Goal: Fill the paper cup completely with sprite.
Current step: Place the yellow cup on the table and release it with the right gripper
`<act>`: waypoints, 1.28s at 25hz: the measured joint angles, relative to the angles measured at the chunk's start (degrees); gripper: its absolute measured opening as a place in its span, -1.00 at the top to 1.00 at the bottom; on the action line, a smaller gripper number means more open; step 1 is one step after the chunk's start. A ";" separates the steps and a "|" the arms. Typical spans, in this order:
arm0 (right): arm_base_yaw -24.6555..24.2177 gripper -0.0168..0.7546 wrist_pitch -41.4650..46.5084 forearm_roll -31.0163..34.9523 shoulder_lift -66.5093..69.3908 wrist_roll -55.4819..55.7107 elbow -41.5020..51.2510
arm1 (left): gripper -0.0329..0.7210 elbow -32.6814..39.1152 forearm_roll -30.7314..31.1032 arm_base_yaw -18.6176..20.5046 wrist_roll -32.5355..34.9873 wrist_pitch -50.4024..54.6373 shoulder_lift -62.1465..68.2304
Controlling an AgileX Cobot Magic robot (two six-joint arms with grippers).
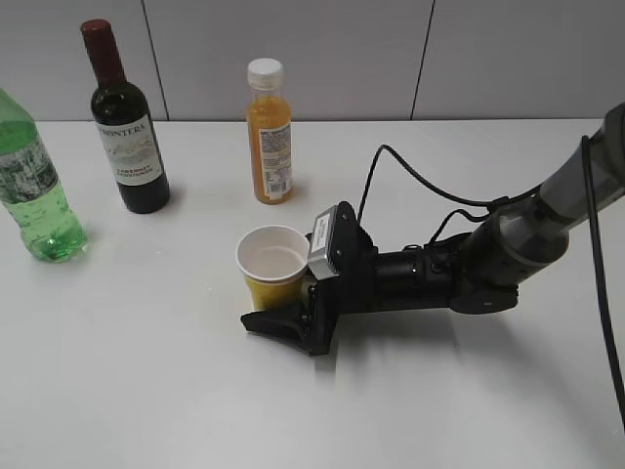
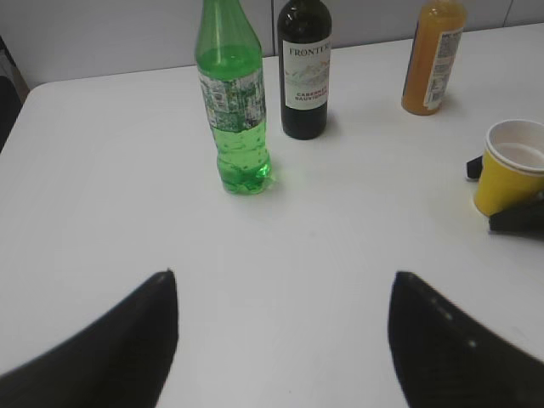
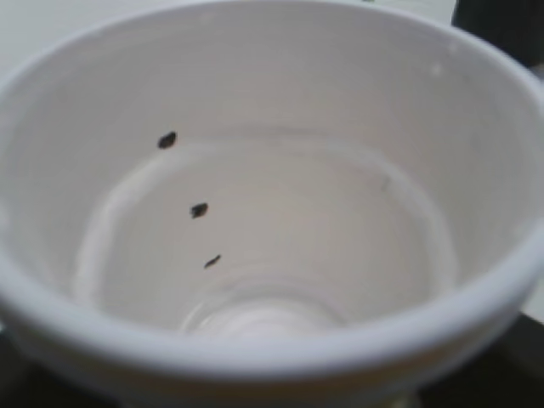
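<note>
The cup [image 1: 271, 264] stands upright on the counter [image 1: 146, 371], between the fingers of the right hand [image 1: 285, 311]. Whether that hand grips the cup or stands slack about it cannot be told. The cup appears nearly empty, with a few dark specks inside.

The left hand [image 2: 280, 340] is wide open and holds nothing. The sprite [image 2: 231, 93] stands ahead of it and slightly left, well apart, beside a wine bottle [image 2: 303, 68].

Recommended: steady the cup low, keep the rim clear, and take the sprite at mid-body, upright, before pouring.
</note>
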 joint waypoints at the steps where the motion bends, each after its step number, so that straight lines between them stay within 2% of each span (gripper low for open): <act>1: 0.00 -0.78 0.00 0.06 0.00 0.00 0.00 | -0.65 0.00 0.00 0.00 0.00 0.00 0.00; 8: -0.17 -0.83 0.00 0.25 -0.21 0.00 0.19 | -0.65 0.00 0.00 0.00 0.00 0.00 0.00; 16: -1.74 -0.83 0.80 0.29 -2.49 -1.03 5.32 | -0.65 0.00 0.00 0.00 0.00 0.00 0.00; 32: -12.47 -0.81 1.14 0.49 -8.75 -3.36 13.83 | -0.65 0.00 0.00 0.00 0.00 0.00 0.00</act>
